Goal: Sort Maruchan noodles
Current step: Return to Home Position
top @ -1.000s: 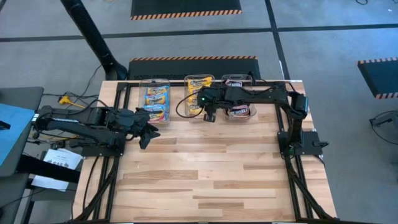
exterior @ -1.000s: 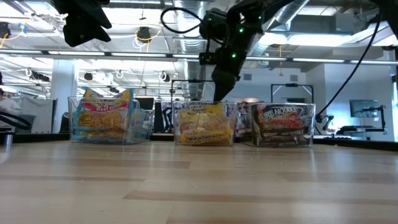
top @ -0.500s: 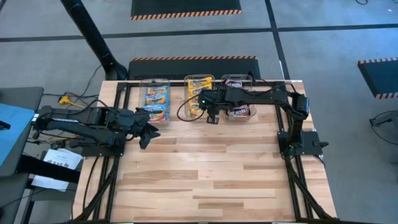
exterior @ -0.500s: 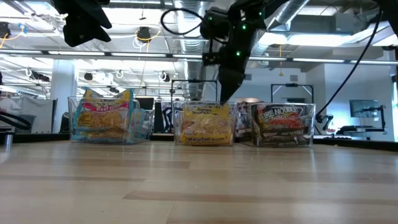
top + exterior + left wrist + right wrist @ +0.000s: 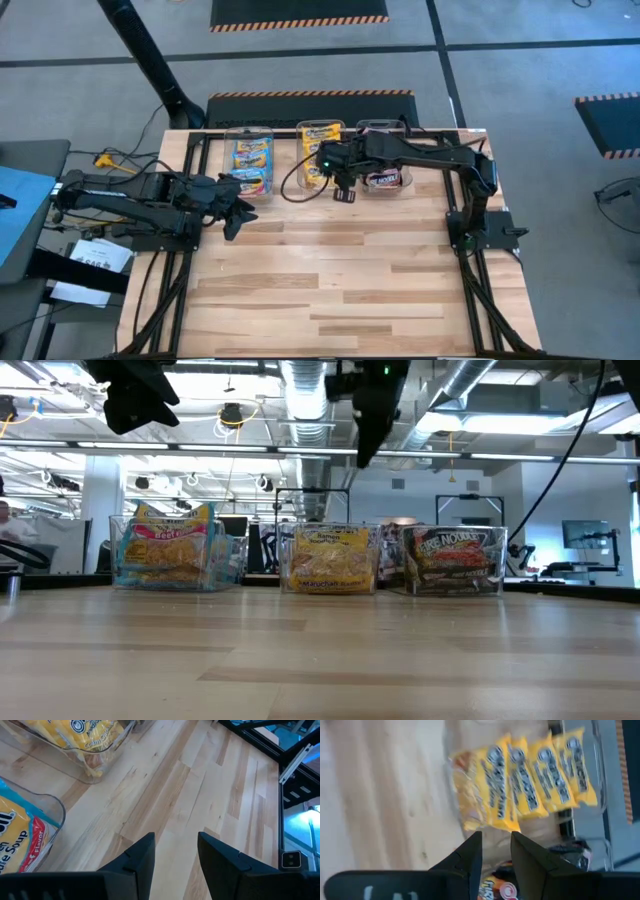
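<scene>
**Noodle packets stand sorted in bins, both grippers parted and empty**

Over the boards of the light wooden plank table (image 5: 330,290), the left gripper (image 5: 175,854) hovers with its two dark fingers apart and empty. The right gripper (image 5: 496,851) hangs about as high, its fingers parted by a narrow gap and gripping nothing.

Just beyond both grippers, a row of three clear plastic bins (image 5: 373,560) lines the table's far edge. The light blue-pink flat plastic noodle packets (image 5: 165,550) sit in the bin beyond the left gripper. The yellow-orange flat plastic noodle packets (image 5: 328,560) fill the bin just past and below the right gripper. The black-red flat plastic noodle packets (image 5: 452,560) fill the bin on that gripper's other side.

All the packets rest on a long edge. Their printed faces turn toward the near edge and their long axes run across the table's width. The yellow-orange ones stand pressed face to face.
</scene>
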`<state>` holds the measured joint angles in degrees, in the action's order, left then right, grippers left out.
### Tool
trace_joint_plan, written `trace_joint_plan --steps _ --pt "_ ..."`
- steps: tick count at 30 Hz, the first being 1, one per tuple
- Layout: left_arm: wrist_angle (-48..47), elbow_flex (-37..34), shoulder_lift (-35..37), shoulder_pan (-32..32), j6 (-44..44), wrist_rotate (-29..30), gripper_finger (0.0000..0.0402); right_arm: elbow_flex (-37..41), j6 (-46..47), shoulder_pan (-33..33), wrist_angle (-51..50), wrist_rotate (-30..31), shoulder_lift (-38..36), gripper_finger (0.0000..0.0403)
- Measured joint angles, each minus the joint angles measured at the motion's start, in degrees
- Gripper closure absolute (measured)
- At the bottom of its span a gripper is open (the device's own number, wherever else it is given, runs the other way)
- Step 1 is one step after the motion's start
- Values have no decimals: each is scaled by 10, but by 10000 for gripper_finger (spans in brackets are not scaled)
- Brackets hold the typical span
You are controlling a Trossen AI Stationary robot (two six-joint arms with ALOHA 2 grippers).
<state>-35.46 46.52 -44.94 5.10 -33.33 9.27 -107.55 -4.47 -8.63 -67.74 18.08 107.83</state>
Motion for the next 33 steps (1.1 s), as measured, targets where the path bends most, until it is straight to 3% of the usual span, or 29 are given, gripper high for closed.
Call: trace_joint_plan --steps 7,16,23,33 --pt "2 0 24 0 13 -15 266 -18 -9 42 -15 -2 -47 276" --pt "12 0 105 2 43 -13 266 24 42 75 10 -2 -187 276" --pt "22 0 150 2 83 -11 266 209 56 117 171 -2 -337 276" --pt "30 -3 150 2 131 -11 266 468 90 144 356 -28 -514 276"
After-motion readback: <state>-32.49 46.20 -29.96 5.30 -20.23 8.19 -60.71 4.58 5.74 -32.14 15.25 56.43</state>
